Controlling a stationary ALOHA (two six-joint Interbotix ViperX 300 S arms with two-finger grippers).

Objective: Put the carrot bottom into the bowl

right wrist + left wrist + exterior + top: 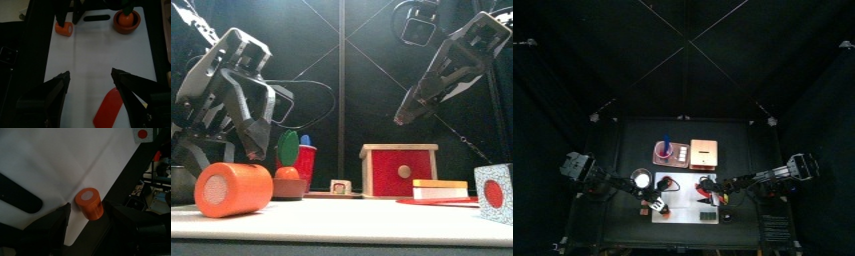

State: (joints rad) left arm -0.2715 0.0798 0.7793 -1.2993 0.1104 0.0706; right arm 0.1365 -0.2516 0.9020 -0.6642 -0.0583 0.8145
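The carrot bottom point(89, 203), a stubby orange chunk with a pale cut face, lies on the white board point(60, 163) at its front left point(234, 189). My left gripper point(89, 217) is open and hangs just above it, one jaw on each side and neither touching it. The dark red bowl point(289, 189) stands behind the chunk and holds an orange piece with a green top. It also shows in the right wrist view point(125, 24). My right gripper point(90, 82) is open and empty, high over the right part of the board point(405, 115).
A flat red-orange piece point(110, 111) lies on the board under the right gripper. A red box point(398, 168), a small cube point(339, 186) and a white block with a red dot point(494, 192) stand behind and to the right.
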